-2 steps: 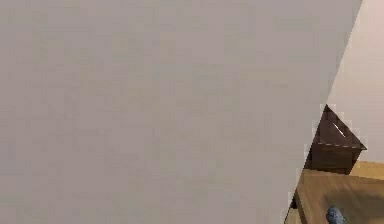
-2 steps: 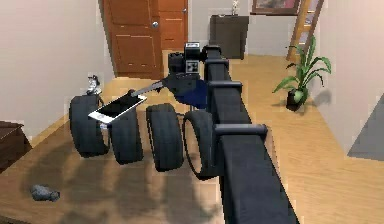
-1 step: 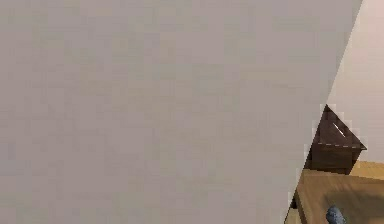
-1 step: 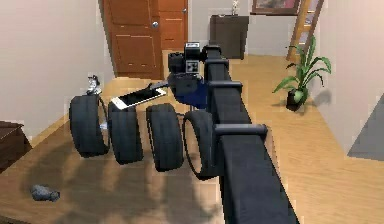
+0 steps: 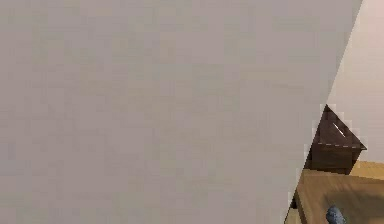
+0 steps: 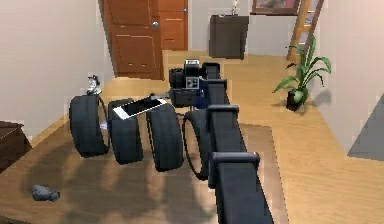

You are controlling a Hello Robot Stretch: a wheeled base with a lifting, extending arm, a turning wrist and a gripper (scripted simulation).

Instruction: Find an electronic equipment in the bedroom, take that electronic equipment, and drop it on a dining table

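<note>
grey wall [image 5: 150, 100] close ahead, tyre row [image 6: 130, 130] beside arm [image 6: 235, 165] (potted plant and cabinet beyond)

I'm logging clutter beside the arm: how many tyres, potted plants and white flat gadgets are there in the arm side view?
Tyres: 4 in sight
Potted plants: 1
White flat gadgets: 1, lying on the tyres
Total: 6

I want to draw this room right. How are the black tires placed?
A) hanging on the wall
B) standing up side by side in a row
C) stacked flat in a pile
B: the black tires stand upright, side by side in a row, not piled and not on a wall.
</note>
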